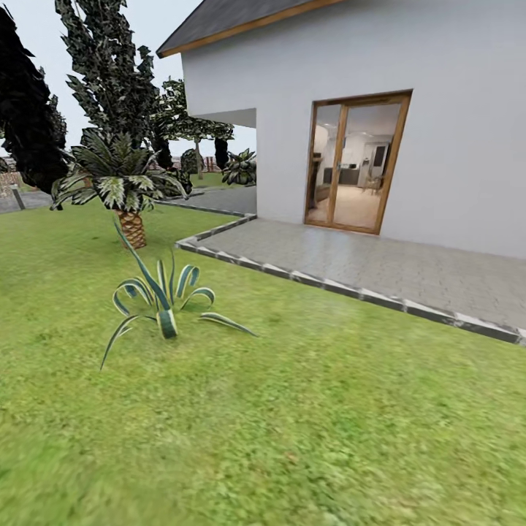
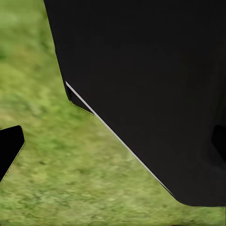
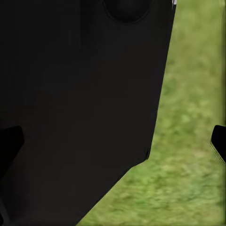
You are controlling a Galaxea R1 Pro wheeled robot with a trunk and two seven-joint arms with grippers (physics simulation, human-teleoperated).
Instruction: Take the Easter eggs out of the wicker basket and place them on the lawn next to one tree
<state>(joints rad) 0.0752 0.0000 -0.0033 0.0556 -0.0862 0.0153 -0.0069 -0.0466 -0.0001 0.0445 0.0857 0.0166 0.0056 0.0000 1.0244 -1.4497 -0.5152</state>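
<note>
The lawn point(image 1: 329, 409) spreads as short green grass across the lower head view, in the garden beside a white house. The Easter eggs and the wicker basket are out of view; trees are in view at the left. My left gripper point(image 2: 115, 150) hangs over grass beside the robot's black body, its dark fingertips point(image 2: 9, 148) far apart at the picture's edges and nothing between them. My right gripper point(image 3: 114, 143) is held the same way, open, one fingertip point(image 3: 219, 141) standing out against the grass.
A striped spiky plant point(image 1: 164, 299) grows in the grass ahead left, a small palm point(image 1: 124, 183) behind it. Dark cypress-like trees point(image 1: 109, 66) stand far left. A kerbed paved patio point(image 1: 380, 263) and a glass door point(image 1: 354, 164) front the house point(image 1: 453, 109).
</note>
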